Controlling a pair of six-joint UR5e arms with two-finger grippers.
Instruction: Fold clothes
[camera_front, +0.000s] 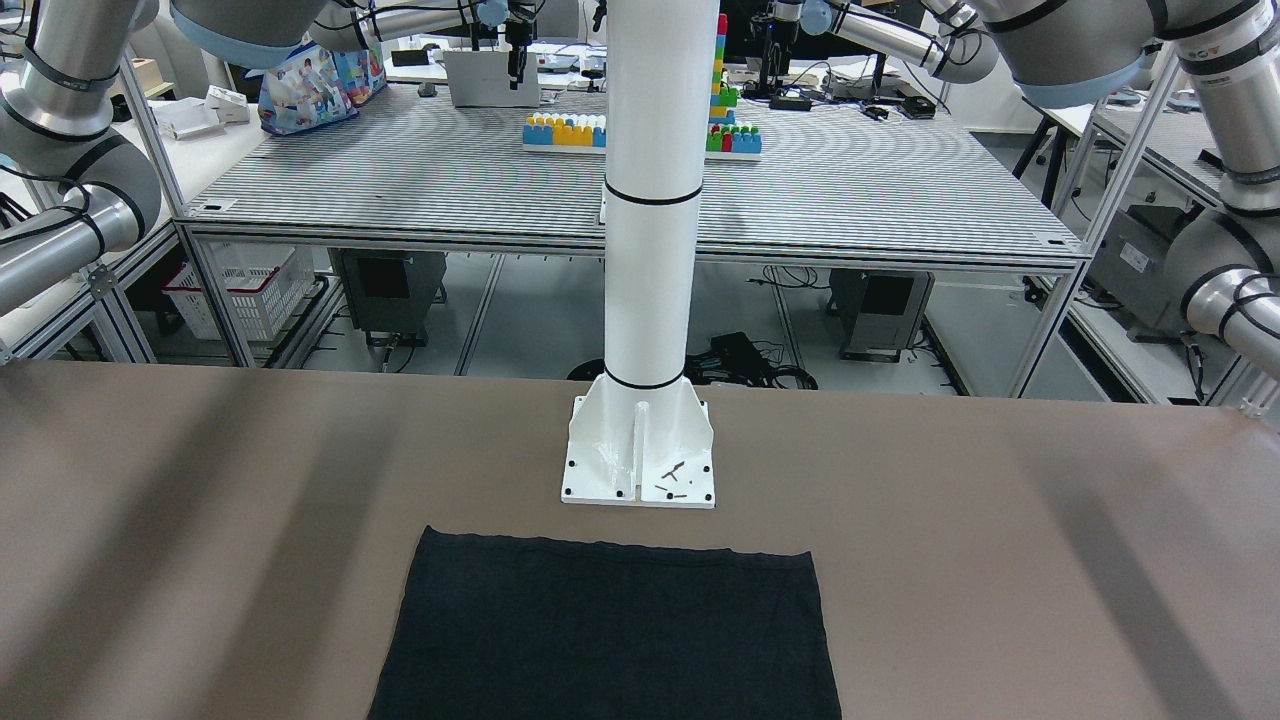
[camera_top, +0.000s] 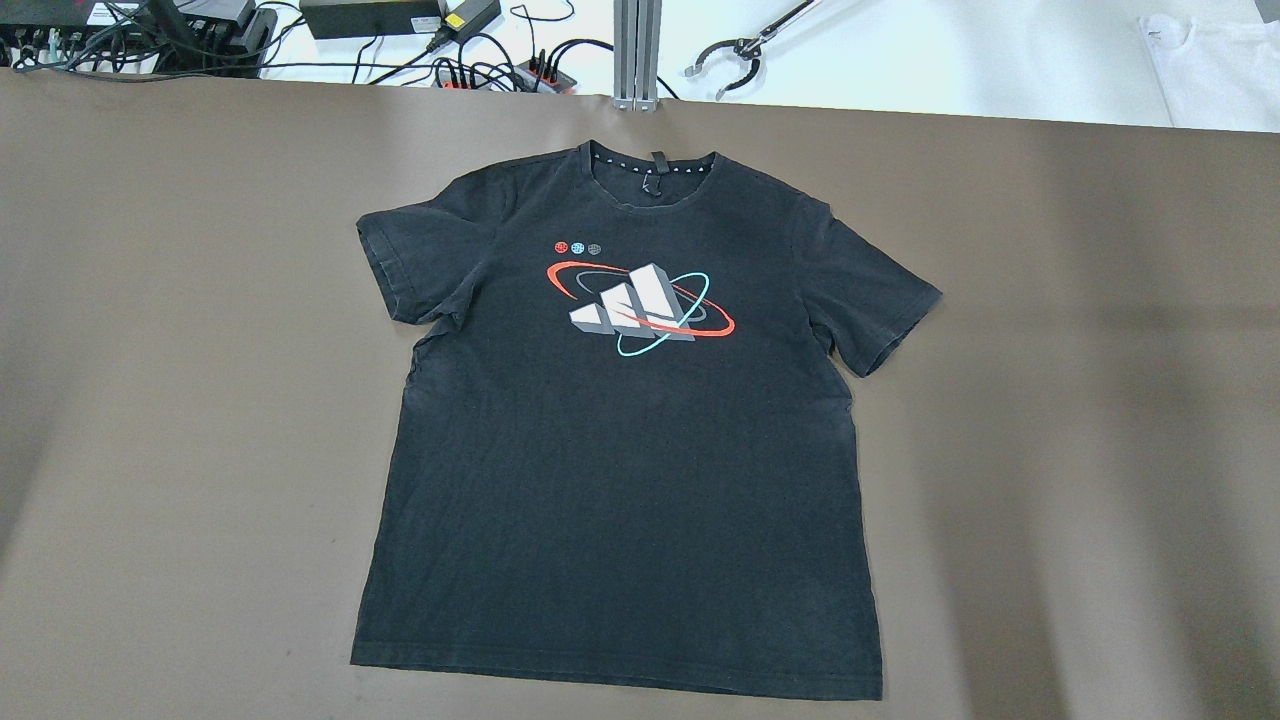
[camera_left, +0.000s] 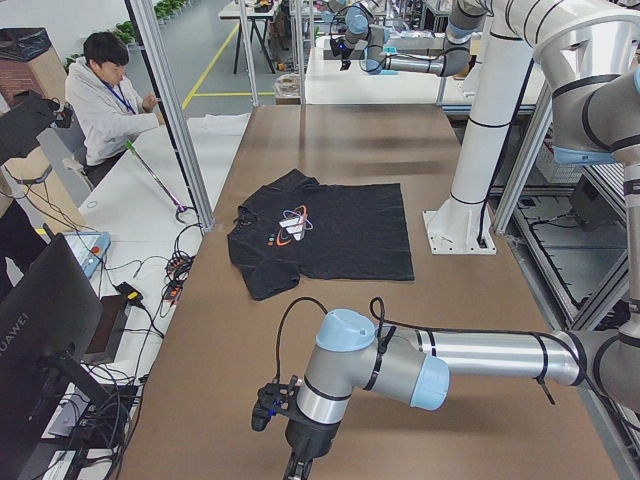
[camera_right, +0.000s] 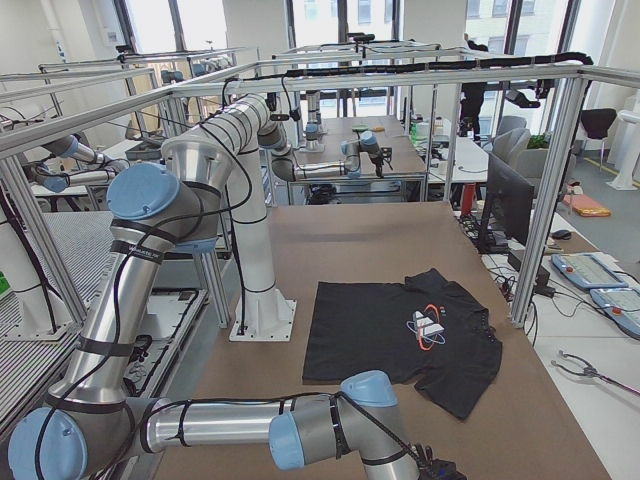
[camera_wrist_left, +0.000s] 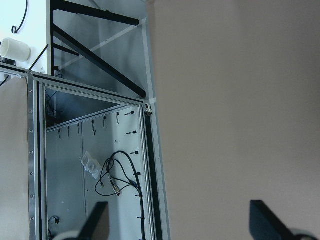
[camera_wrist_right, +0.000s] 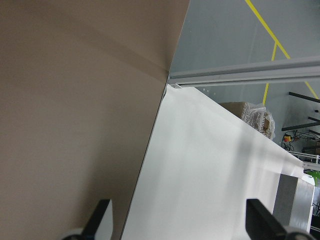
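Note:
The clothes are a black T-shirt (camera_top: 620, 450) with a white, red and teal print on the chest. It lies flat and spread out in the middle of the brown table (camera_top: 200, 350), collar toward the far edge, and its hem (camera_front: 610, 630) reaches close to the white pillar. The shirt also shows in the side views (camera_left: 330, 235) (camera_right: 390, 330). My left gripper (camera_wrist_left: 180, 212) is open over the table's left end, far from the shirt. At the opposite end, my right gripper (camera_wrist_right: 178, 210) stands open above the table's edge, holding nothing.
The white pillar's base plate (camera_front: 640, 460) is bolted just behind the hem. A person (camera_left: 100, 100) sits beyond the far side. On the white bench there lie a grabber tool (camera_top: 735, 55), cables (camera_top: 480, 70) and a white cloth (camera_top: 1210, 70).

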